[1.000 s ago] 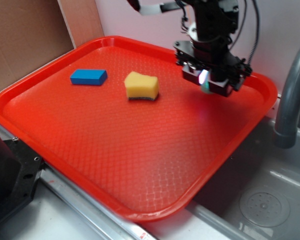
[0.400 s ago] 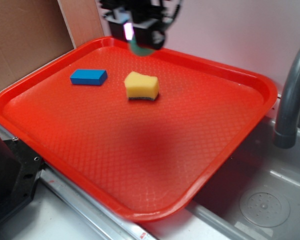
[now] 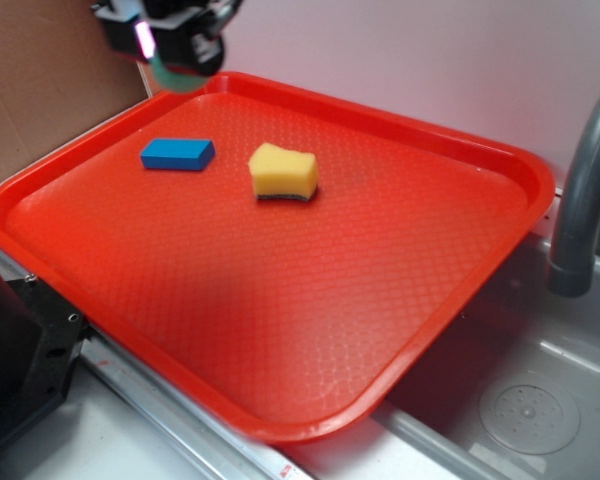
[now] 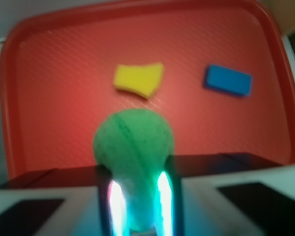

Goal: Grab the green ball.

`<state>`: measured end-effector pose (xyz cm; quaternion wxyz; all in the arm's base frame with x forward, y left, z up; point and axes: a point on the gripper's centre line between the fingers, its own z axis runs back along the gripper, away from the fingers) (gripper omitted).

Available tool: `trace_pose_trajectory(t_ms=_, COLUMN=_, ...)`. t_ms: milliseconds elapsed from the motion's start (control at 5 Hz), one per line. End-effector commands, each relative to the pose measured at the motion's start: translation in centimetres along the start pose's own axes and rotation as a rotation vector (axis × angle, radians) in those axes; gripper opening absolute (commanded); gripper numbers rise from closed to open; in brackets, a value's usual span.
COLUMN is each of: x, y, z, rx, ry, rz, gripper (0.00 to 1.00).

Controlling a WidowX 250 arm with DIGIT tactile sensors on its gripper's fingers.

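Jaws are clamped on the green ball [image 4: 133, 147]: wrist view shows it pinched between the two lit fingers [image 4: 163, 199], bulging out past the tips, no visible slack. What changed in the last second: the gripper [image 3: 166, 45] was low over the far right part of the red tray [image 3: 280, 300], then swept across the back rim, and now sits high at the top-left corner of the exterior view, over or just past the tray's far-left edge — can't tell which from this angle. Ball went with it the whole way; a sliver of teal shows under the gripper body [image 3: 176, 78], well clear of the tray surface. Motion blur on the arm suggests it's mid-travel. Yellow sponge [image 3: 283, 172] and blue block [image 3: 177, 153] haven't shifted, both flat on the tray, apart from each other and from the gripper. Read for the task: grab looks done, the ball is off the tray and carried, not rolling or resting on anything. Only risk I'd flag is a round, soft-looking ball held near the fingertips during a fast swing; it could squirt out if the grip eases.
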<state>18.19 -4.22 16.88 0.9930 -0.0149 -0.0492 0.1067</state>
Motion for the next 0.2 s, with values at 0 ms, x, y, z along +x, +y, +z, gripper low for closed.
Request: trace_pose_trajectory(t_ms=0, x=2.72, y=1.37, z=0.11, rx=-0.087, ry=0.016, rz=0.054, gripper=0.0)
